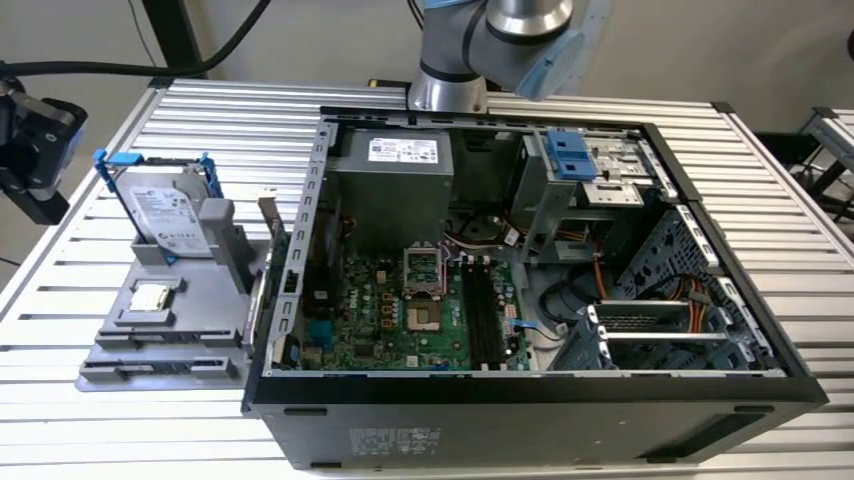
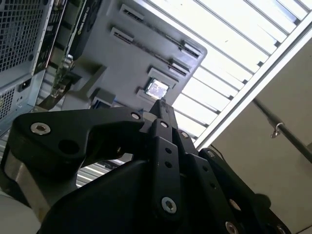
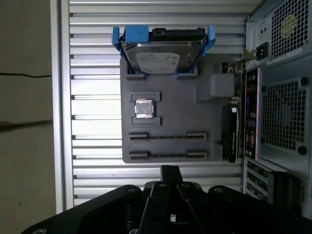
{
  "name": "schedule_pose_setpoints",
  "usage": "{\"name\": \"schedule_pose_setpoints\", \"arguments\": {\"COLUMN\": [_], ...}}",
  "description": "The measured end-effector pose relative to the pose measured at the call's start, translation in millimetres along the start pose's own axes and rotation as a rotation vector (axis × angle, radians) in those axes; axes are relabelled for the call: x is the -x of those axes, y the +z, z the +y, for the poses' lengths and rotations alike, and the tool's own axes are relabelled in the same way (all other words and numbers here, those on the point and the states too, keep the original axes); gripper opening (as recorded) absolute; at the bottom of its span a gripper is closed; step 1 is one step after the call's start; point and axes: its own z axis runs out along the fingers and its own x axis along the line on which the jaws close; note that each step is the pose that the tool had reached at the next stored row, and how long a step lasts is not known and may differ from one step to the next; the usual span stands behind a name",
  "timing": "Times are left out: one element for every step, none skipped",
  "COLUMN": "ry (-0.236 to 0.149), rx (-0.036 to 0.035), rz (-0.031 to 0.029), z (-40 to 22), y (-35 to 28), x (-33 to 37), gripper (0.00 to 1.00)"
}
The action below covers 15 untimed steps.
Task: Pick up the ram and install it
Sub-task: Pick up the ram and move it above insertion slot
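My gripper (image 1: 36, 185) hangs over the table's edge at the exterior view's left, beside the grey parts holder (image 1: 160, 330). In both wrist views its black fingers (image 3: 169, 171) (image 2: 161, 108) meet at the tips with nothing between them. The ram is out of view. Two long narrow slots (image 3: 168, 137) on the holder, nearest the gripper, look bare. The open computer case (image 1: 534, 400) lies to the holder's right, with its green motherboard (image 1: 387, 320) and long black memory slots (image 1: 481, 312) exposed.
A silver hard drive (image 1: 167, 210) in a blue-handled frame stands at the holder's back, and a small square processor chip (image 3: 144, 108) lies in its middle. An expansion card (image 3: 234, 122) stands on edge between holder and case. The arm's base (image 1: 447, 90) rises behind the case.
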Motion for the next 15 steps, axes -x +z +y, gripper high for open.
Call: {"name": "schedule_pose_setpoints", "arguments": {"ry": [0.0,0.0,0.0,-0.002,-0.004,-0.008,-0.014,-0.021,-0.029,-0.037,-0.047,-0.057,-0.067,-0.076,-0.085], "rx": [0.0,0.0,0.0,0.0,0.0,0.0001,0.0002,0.0003,0.0004,0.0006,0.0008,0.0009,0.0011,0.0012,0.0014], "rz": [-0.0001,0.0,-0.0001,0.0,0.0001,0.0004,0.0006,0.0011,0.0015,0.0019,0.0023,0.0029,0.0033,0.0038,0.0042], "z": [-0.1,-0.2,-0.2,-0.2,-0.2,-0.2,-0.2,-0.2,-0.2,-0.2,-0.2,-0.2,-0.2,-0.2,-0.2], "y": [0.0,0.0,0.0,0.0,0.0,0.0,0.0,-0.1,-0.1,0.0,0.0,-0.1,-0.1,-0.1,0.0], "x": [0.0,0.0,0.0,0.0,0.0,0.0,0.0,0.0,0.0,-0.1,0.0,0.0,0.0,0.0,0.0], "gripper": [0.0,0.0,0.0,0.0,0.0,0.0,0.0,0.0,0.0,0.0,0.0,0.0,0.0,0.0,0.0]}}
